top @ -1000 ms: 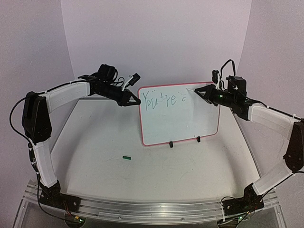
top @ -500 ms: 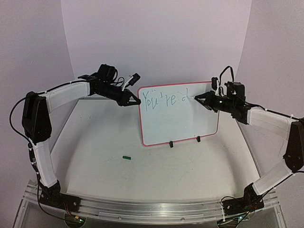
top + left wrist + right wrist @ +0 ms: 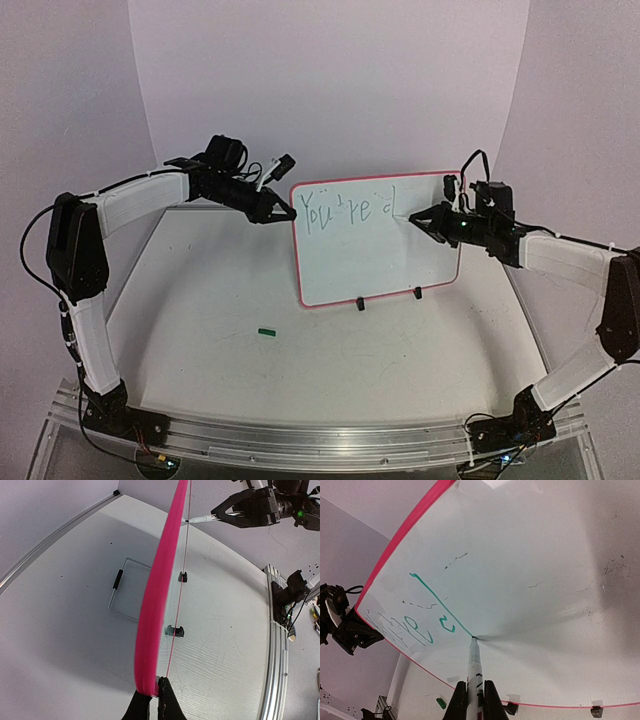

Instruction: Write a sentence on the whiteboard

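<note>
Top external view: the whiteboard point(image 3: 380, 260) stands upright on the worktop point(image 3: 220, 290), its long axis running sideways. The right claw point(image 3: 415, 215), clenched on a marker point(image 3: 402, 214), presses the tip to the board just right of the sentence point(image 3: 340, 211). The left claw point(image 3: 290, 213) pinches the board's left edge. The right claw has dropped from the board's top edge, leaving a new downstroke.

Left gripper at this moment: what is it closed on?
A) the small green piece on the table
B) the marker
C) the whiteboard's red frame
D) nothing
C: the left wrist view shows the left gripper pinching the red edge of the whiteboard; the marker sits in the right gripper.
</note>
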Robot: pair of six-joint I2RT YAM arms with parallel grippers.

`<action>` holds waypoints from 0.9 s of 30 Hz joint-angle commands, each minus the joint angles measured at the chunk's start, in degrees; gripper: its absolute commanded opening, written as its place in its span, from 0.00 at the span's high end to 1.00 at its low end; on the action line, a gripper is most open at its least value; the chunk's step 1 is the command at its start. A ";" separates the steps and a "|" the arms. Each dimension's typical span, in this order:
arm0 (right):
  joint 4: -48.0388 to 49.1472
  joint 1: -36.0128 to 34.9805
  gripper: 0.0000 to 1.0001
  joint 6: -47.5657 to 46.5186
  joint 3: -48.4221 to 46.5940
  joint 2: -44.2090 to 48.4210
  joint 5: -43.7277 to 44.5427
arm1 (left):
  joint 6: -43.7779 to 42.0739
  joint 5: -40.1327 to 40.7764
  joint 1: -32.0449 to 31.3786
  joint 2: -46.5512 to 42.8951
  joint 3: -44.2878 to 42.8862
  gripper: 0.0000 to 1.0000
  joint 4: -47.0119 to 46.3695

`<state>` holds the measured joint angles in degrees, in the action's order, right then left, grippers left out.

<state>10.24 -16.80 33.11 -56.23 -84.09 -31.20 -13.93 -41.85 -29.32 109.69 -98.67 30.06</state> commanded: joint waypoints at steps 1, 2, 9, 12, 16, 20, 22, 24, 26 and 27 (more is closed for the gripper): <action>3.29 0.28 1.00 1.06 -3.40 1.96 1.79 | -2.60 2.55 -0.76 1.54 -0.92 1.00 2.42; 3.51 0.32 1.00 1.14 -3.51 2.06 1.92 | -2.60 2.54 -0.75 1.55 -0.92 1.00 2.40; 4.07 0.30 1.00 1.34 -3.66 1.70 2.46 | -2.60 2.50 -0.74 1.50 -0.91 1.00 2.37; 4.09 0.29 1.00 1.46 -2.97 2.04 3.97 | -2.68 2.45 -0.74 1.53 -0.91 1.00 2.36; 4.01 0.30 1.00 1.59 -1.96 3.46 6.37 | -2.80 2.50 -0.74 1.55 -0.72 1.00 2.36; 4.00 0.35 1.00 1.70 -1.53 3.88 6.61 | -2.93 2.38 -0.74 1.59 -0.56 1.00 2.33; 3.94 0.29 1.00 1.75 -1.37 3.54 6.10 | -2.96 2.41 -0.76 1.66 -0.57 1.00 2.33; 3.89 0.30 1.00 1.81 -1.12 3.00 5.11 | -2.87 2.40 -0.74 1.64 -0.64 1.00 2.28; 3.80 0.33 1.00 1.93 -0.71 2.58 4.39 | -2.91 2.41 -0.74 1.61 -0.67 1.00 2.33; 3.66 0.33 1.00 1.94 -0.46 2.47 4.03 | -2.93 2.39 -0.72 1.60 -0.69 1.00 2.34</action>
<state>12.46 -16.75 34.59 -57.64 -81.73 -26.54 -14.10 -41.87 -29.32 109.69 -98.67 30.09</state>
